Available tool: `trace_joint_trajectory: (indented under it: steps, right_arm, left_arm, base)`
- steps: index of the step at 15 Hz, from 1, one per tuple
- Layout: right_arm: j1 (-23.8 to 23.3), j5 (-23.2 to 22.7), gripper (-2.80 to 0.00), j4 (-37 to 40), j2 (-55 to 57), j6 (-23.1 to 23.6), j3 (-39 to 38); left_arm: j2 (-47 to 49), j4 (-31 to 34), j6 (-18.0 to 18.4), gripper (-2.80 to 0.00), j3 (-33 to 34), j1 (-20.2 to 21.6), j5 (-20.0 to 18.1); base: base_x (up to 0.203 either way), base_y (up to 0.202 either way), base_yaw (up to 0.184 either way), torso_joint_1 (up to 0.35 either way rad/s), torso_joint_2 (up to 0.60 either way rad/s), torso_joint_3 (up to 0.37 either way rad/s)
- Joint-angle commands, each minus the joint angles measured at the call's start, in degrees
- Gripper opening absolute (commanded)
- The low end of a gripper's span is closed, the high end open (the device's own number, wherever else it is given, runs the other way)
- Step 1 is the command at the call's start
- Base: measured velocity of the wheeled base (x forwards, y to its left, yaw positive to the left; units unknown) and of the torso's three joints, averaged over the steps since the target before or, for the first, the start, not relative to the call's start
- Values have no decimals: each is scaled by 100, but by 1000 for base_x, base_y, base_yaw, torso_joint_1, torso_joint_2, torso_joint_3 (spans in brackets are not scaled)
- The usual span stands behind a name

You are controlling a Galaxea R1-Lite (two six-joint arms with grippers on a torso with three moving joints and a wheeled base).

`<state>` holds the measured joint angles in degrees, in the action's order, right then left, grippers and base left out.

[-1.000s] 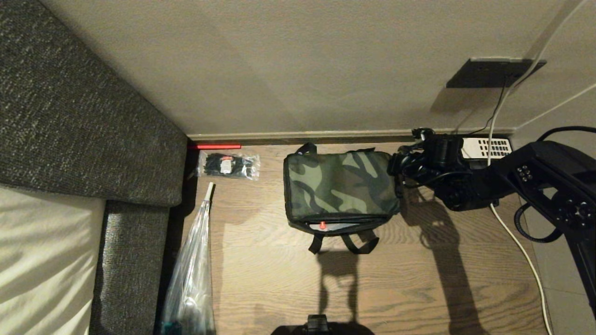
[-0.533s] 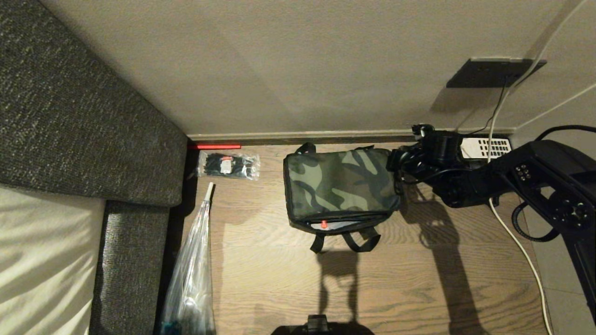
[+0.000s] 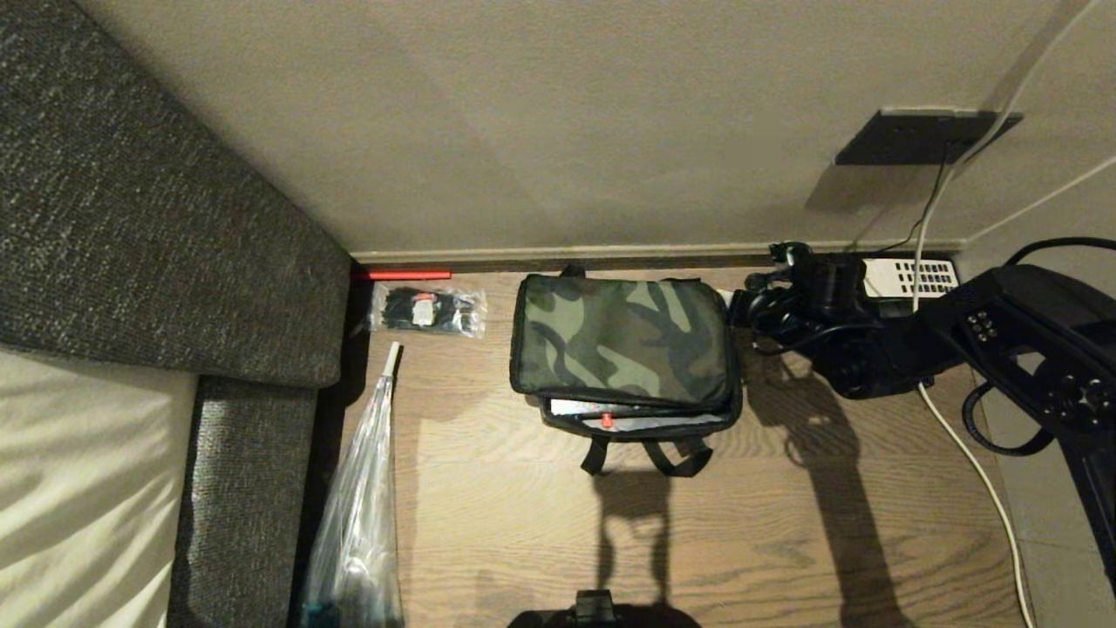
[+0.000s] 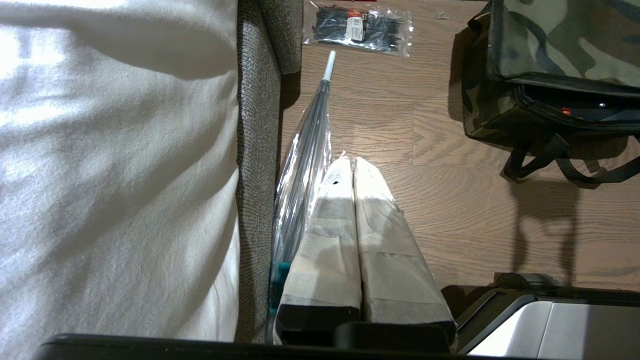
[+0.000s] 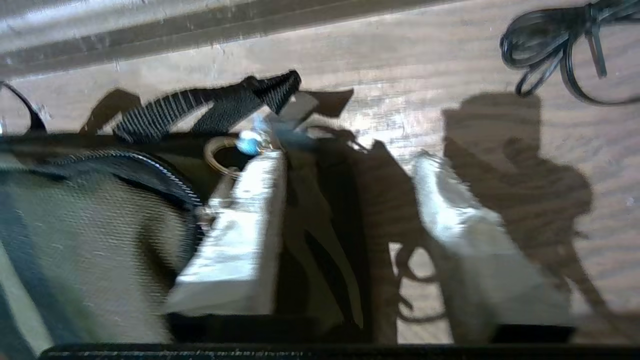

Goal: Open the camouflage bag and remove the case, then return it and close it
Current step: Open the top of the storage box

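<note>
Right gripper (image 5: 345, 235), jaws now parted and empty beside the camouflage bag (image 3: 621, 342), has released its lid, which has dropped askew, still unzipped.

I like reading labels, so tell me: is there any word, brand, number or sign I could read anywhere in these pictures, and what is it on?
None can be read.
Packet of black cable ties: a small red and white label, its print too small to read.
White keypad by the wall: rows of keys, their marks too small to read.
Camouflage bag: no lettering shows.
Black wall plate: no lettering shows.
</note>
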<state>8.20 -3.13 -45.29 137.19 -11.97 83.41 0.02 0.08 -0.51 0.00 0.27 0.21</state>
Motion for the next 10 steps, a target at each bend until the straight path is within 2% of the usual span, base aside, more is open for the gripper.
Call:
trace_joint_trajectory:
  steps: [1, 7, 10]
  right_arm:
    - [0, -32, 0, 1, -188, -15, -430]
    - [-17, -118, 0, 345, -902, -276, -1457]
    - [-58, -855, 0, 690, -1450, -939, -1936]
  left_arm:
    - [-11, 1, -2, -280, 14, 0, 5]
    - [-11, 1, -2, -280, 11, 8, 5]
    - [-11, 1, -2, -280, 17, 0, 4]
  base:
    - [0, 0, 0, 0, 0, 0]
    - [0, 0, 0, 0, 0, 0]
    - [0, 0, 0, 0, 0, 0]
